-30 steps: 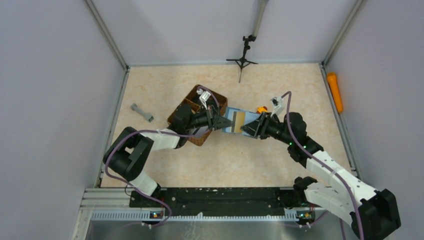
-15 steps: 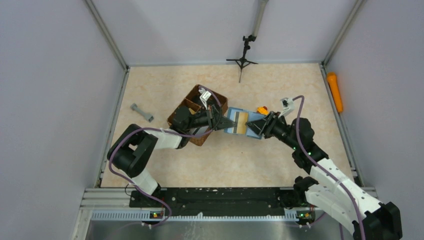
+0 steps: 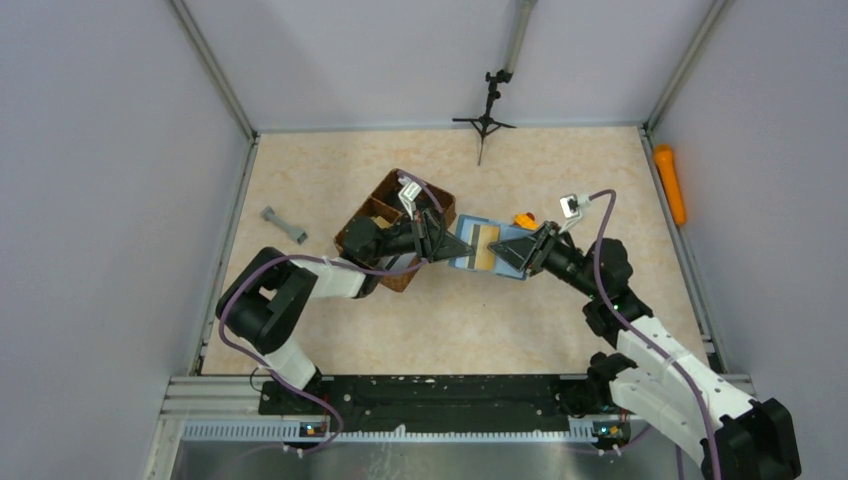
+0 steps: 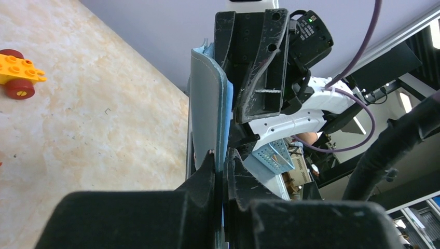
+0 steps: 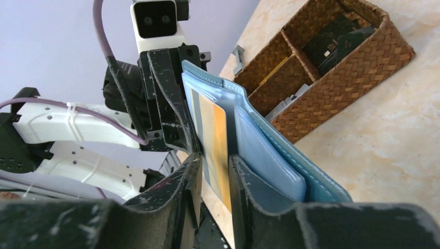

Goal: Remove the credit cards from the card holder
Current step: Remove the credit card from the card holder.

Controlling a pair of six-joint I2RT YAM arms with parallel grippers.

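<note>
The teal-blue card holder (image 3: 466, 238) is held open and upright above the table between my two grippers. My left gripper (image 3: 447, 243) is shut on its left flap; in the left wrist view the jaws (image 4: 222, 155) pinch the flap's edge (image 4: 207, 104). A grey and yellow credit card (image 3: 483, 246) sticks out of a light blue pocket. My right gripper (image 3: 512, 250) stands at the holder's right side. In the right wrist view its jaws (image 5: 214, 161) are closing on the card (image 5: 215, 129), with the holder's pocket (image 5: 270, 155) just right of them.
The brown woven divided basket (image 3: 352, 222) sits behind my left gripper, with dark cards in it (image 5: 332, 41). A yellow toy car (image 3: 522, 219) lies behind the holder. A grey dumbbell-shaped part (image 3: 284, 225) lies at left, an orange cylinder (image 3: 670, 183) at right, a small tripod (image 3: 487, 120) at the back.
My right wrist has rolled and risen slightly. My left gripper and the holder have shifted slightly right.
</note>
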